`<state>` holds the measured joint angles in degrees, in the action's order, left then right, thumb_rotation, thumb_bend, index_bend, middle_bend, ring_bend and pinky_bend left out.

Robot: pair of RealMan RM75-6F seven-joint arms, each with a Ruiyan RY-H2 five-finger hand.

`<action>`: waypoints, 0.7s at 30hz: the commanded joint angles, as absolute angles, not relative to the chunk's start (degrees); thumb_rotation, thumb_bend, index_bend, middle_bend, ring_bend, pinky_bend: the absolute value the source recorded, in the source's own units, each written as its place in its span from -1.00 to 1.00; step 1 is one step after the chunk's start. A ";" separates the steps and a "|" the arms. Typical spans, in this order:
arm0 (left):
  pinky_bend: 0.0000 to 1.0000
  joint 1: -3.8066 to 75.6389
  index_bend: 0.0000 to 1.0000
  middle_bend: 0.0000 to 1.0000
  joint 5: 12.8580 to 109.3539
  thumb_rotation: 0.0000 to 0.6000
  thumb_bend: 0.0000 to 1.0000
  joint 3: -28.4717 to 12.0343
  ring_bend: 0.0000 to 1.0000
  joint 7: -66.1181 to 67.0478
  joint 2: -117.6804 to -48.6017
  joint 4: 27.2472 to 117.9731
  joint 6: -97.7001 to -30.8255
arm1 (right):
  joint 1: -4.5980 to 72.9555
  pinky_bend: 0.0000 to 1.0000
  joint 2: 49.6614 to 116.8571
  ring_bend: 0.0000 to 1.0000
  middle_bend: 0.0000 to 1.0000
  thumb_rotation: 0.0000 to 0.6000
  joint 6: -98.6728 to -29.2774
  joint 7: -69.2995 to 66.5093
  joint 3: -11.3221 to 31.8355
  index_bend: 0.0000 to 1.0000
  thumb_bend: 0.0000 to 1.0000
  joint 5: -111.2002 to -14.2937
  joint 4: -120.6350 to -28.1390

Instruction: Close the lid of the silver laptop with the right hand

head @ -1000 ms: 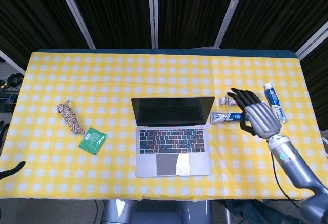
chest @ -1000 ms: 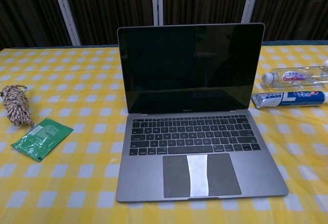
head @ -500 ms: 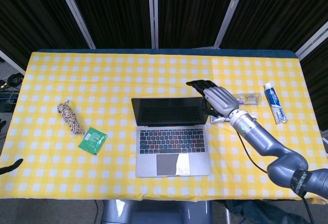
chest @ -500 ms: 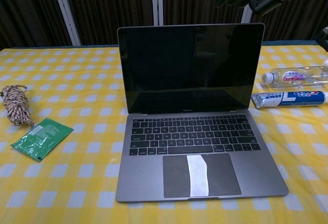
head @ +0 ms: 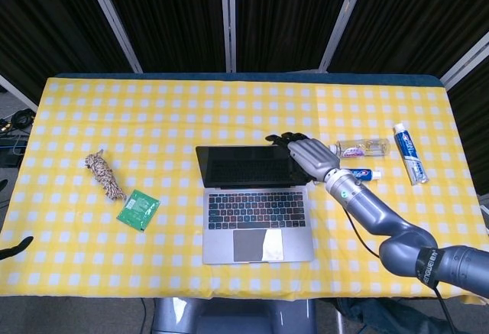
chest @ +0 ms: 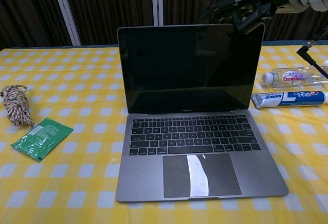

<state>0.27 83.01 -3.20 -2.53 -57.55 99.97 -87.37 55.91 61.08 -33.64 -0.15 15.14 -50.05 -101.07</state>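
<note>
Laptop: the silver laptop (chest: 200,126) sits mid-tabletop (head: 183,112), lid (chest: 190,67) upright, screen dark.
Right robot hand (head: 307,154): grasping nothing, fingers (chest: 225,6) curled over the lid's top right corner, apparently placed to press it forward and down; contact cannot be confirmed.
Left robot hand: open and idle at the far left edge of the head view.
Bystanders: bottle (chest: 294,76) and toothpaste tube (chest: 289,98) lie just right of the laptop, outside the lid's path.

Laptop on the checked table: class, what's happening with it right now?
The robot's right hand is at the top right edge of the silver laptop's upright lid, its fingers curled over the rim. The lid is not yet lowered, and the keyboard is fully exposed. Whether the fingers touch the lid cannot be told. The left hand is idle at the far left edge of the head view.
</note>
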 commanded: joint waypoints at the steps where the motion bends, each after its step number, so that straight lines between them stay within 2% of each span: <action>1: -1.00 0.21 -1.00 -1.00 83.13 1.00 -1.00 -3.11 -1.00 -2.38 -57.63 100.02 -87.53 | 56.38 -0.68 61.03 -0.72 -0.51 1.00 -34.55 0.49 14.68 -0.67 1.00 -49.47 -102.15; 11: -1.00 0.29 -1.00 -1.00 83.20 1.00 -1.00 -2.98 -1.00 -2.00 -57.76 100.06 -87.48 | 55.31 -0.60 59.05 -0.64 -0.42 1.00 -36.01 0.28 14.18 -0.56 1.00 -52.17 -105.78; 21: -1.00 0.23 -1.00 -1.00 83.59 1.00 -1.00 -2.73 -1.00 -0.89 -58.14 100.26 -87.81 | 52.20 -0.59 55.16 -0.64 -0.43 1.00 -34.60 0.99 10.74 -0.56 1.00 -62.93 -113.66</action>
